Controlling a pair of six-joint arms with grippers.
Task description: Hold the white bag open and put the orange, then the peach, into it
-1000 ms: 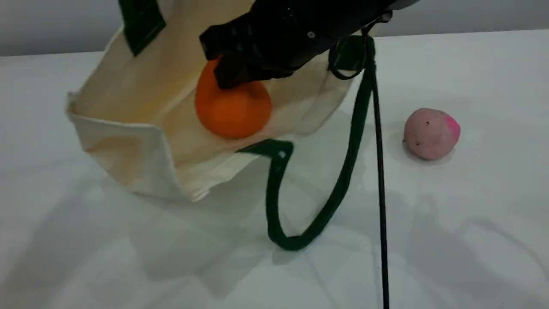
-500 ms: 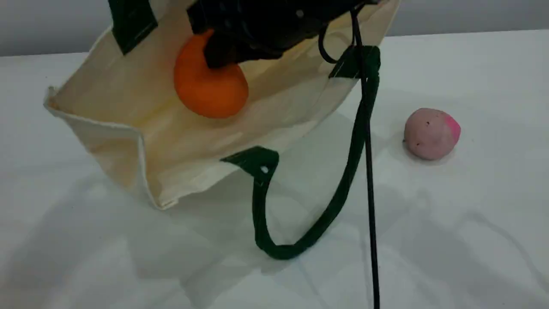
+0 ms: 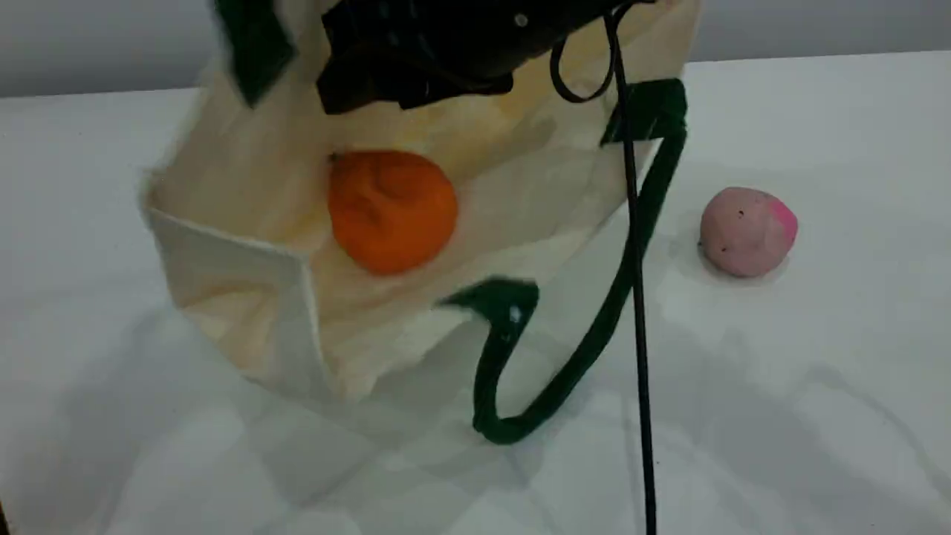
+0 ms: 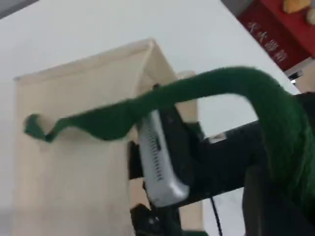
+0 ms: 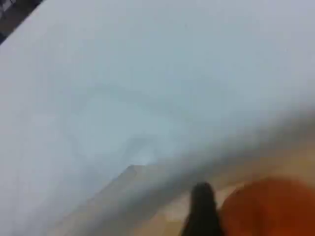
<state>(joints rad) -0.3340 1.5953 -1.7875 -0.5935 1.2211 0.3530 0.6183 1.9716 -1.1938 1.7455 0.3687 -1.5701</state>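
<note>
The only lettering I can find is a row of white characters on a red sign (image 4: 273, 30) in the top right corner of the left wrist view. They are too blurred for me to read. My scene and right wrist views give me nothing legible.

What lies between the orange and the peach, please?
In the scene view, the bag wall, its green handle and a thin black cable cross between the orange and the peach.
</note>
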